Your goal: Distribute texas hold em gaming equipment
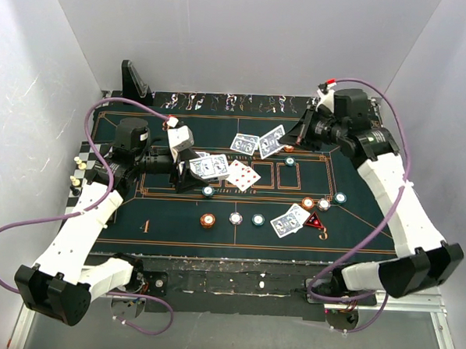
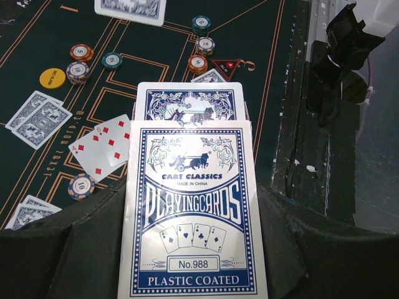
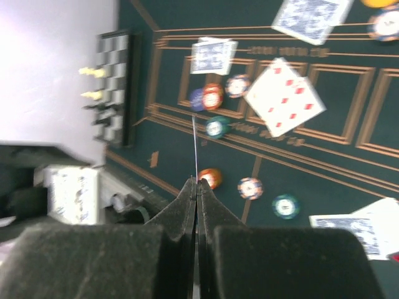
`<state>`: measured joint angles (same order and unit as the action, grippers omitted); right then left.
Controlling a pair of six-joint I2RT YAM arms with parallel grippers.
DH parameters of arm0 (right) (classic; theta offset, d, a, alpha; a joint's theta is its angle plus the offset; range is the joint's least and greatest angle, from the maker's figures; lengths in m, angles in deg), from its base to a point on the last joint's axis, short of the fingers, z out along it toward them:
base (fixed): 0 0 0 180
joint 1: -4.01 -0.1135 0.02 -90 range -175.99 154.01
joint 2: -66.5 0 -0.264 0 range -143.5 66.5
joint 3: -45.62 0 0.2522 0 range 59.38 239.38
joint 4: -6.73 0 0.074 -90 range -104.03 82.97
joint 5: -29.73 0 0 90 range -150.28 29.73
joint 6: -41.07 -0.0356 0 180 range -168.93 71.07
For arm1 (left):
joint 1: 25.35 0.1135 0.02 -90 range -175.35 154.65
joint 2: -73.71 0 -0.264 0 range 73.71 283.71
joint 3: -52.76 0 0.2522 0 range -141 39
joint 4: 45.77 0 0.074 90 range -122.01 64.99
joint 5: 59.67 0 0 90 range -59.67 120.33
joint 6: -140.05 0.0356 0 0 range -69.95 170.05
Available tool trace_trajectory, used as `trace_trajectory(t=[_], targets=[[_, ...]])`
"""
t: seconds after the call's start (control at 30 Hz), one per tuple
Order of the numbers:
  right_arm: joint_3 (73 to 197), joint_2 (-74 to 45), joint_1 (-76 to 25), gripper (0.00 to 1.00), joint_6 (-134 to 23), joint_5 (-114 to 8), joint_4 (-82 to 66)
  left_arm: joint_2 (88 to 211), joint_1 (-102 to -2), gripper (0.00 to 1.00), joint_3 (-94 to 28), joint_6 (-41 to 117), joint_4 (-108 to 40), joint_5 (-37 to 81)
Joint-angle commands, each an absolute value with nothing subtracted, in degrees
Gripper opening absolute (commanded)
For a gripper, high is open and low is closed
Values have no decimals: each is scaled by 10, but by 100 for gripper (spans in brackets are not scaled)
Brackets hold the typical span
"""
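1 edge-on card (image 3: 195, 149), right wrist only.

The tool (image 2: 193, 265) grips a blue card box (image 2: 190, 205) above the green mat (image 2: 249, 128).

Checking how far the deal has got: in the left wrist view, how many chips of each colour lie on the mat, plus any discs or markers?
Orange chips: 2
White chips: 3
Teal chips: 2
Yellow disc: 1
Red triangular marker: 1
Total: 9
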<state>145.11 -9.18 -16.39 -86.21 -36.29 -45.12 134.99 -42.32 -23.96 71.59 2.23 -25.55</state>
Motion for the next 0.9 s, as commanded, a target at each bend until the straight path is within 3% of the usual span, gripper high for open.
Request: trace_trajectory(t=[0.0,0.37,0.7,0.87], targets=[[1477,-170,-182,1,-751,-546,-532,1329,-420,11,-267,726,34,-258],[1604,-351,-313,1,-641,-926,-558,1323,-420,11,-282,729,67,-259],[1580,-487,-391,1,-530,-1059,-439,1315,-420,11,-293,718,68,-264],[1583,-535,-408,1,-527,-1060,-418,1308,-420,11,-295,722,74,-259]])
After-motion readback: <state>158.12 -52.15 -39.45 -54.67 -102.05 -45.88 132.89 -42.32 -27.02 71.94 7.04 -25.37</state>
